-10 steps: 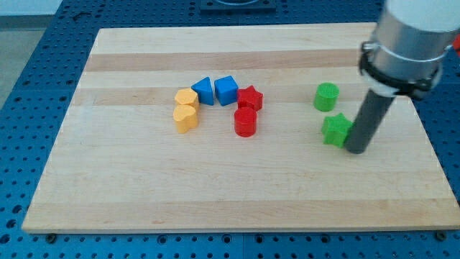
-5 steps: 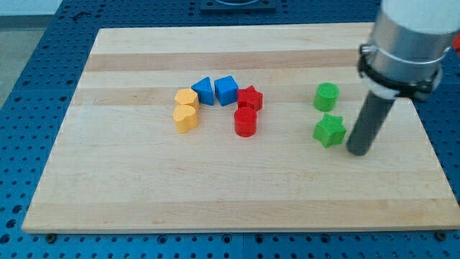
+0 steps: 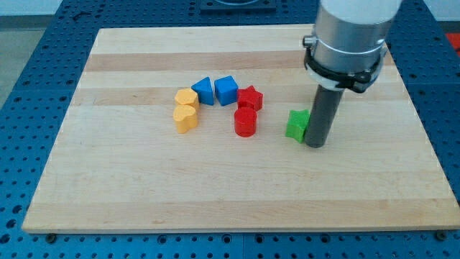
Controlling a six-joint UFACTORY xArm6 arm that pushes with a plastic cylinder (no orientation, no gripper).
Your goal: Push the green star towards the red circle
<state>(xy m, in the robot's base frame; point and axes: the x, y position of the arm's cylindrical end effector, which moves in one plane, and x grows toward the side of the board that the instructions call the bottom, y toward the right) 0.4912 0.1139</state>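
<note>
You can see only part of the green star [image 3: 296, 125], because my rod stands right in front of its right side and hides it. My tip [image 3: 315, 144] touches the board just at the star's 4 o'clock, pressed up against it. There is no pincer here to open or shut, only the straight dark rod under a big grey round part that is cut off at the view's top. The green star sits at 3 o'clock from the red circle [image 3: 245, 122], near it but not touching. The red circle is a short round peg, and the red star [image 3: 250, 98] touches it at 12 o'clock. At 9 o'clock from the red star sit a blue cube [image 3: 226, 90] and a blue triangle [image 3: 203, 91], side by side. Two yellow blocks [image 3: 185, 110] huddle together at 9 o'clock from the red circle; their shapes are hard to make out. The blocks look like smooth plastic. The board [image 3: 144, 187] is pale wood with long stripes.
</note>
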